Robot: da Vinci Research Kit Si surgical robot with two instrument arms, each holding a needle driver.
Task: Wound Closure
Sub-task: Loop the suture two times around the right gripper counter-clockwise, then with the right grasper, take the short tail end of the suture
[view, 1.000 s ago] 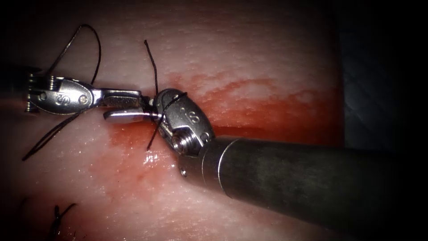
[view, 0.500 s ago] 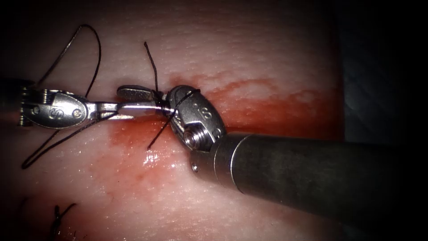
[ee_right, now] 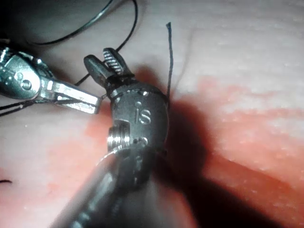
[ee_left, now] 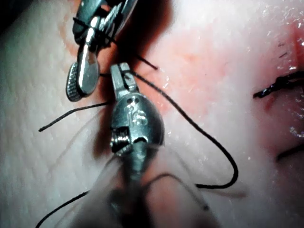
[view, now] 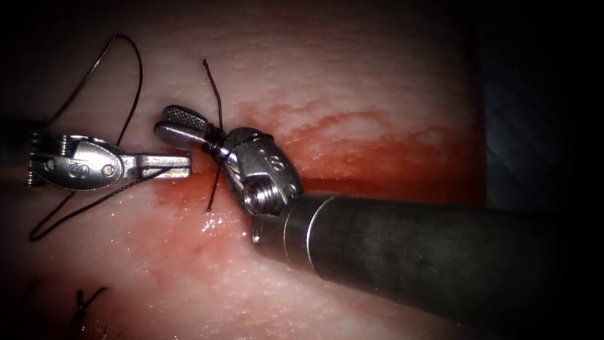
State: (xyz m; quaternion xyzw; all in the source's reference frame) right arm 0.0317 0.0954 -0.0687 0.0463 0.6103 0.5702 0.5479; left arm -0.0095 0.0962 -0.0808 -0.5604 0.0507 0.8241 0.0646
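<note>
My right tool (view: 165,123) comes in from the right, its jaws open and pointing up and left. Black thread (view: 221,151) is wound around it just behind the jaws. A short thread end (view: 214,82) sticks up from there and another hangs below. In the right wrist view the right tool (ee_right: 102,59) stands open with nothing between its toothed jaws. My left tool (view: 186,165) lies level just below and left of those jaws, shut on the thread. In the left wrist view the left tool (ee_left: 119,72) is closed, and thread trails away from its tip.
A long thread loop (view: 135,69) arcs over the left tool's wrist, and a strand runs down to the lower left. Red fluid (view: 352,151) stains the tissue (view: 352,63) behind the right shaft. Cut thread ends of an earlier stitch (view: 82,302) lie at the lower left.
The right tool's jaws swung up and left, drew off the left tool's tip and closed partway. The left tool's tip slid left and a little down, staying shut.
</note>
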